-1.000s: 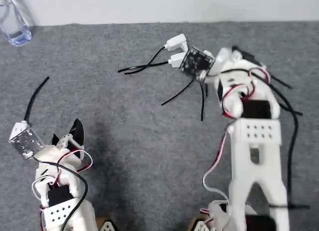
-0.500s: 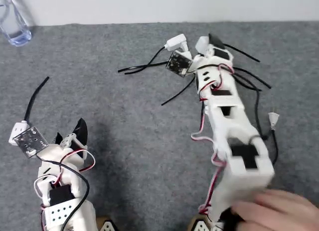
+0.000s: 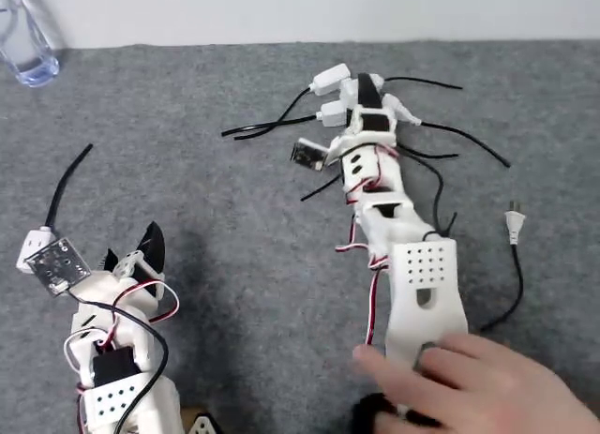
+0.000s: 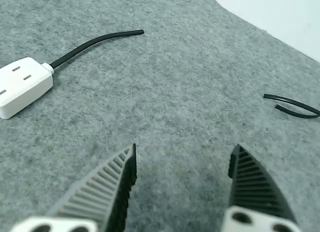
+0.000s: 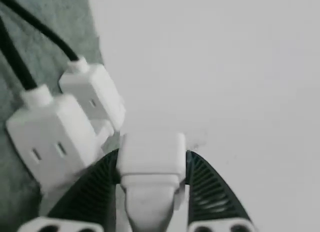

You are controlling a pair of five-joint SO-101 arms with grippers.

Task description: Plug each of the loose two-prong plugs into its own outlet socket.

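At the near edge a person's hand (image 3: 469,387) lies on the base of the right arm. On the near left, the left gripper (image 4: 182,187) hangs low over the grey worktop (image 3: 234,265), with its jaws wide apart and nothing between them. The left socket (image 4: 22,86) lies just to the left of it, and its black cord (image 4: 95,39) runs toward the far side. On the right, well apart from every socket, a loose plug (image 3: 513,223) lies on the worktop with its cable. Farther away the right arm is stretched out, and the right gripper (image 5: 152,164) is closed on a white plug (image 5: 150,147). It is close beside the far socket (image 3: 330,113) and the farthest socket (image 3: 331,78), which lie almost touching each other. The prongs of the held plug are hidden, so I cannot tell if they face the slots. I think the danger is here. The sockets are loose on the worktop, so a push a little off line could slide one away instead of seating the prongs. The prongs could also meet the wrong socket of the pair. Several black cables (image 3: 441,157) cross beside the arm and could catch on it, and the hand at the base could disturb the aim.
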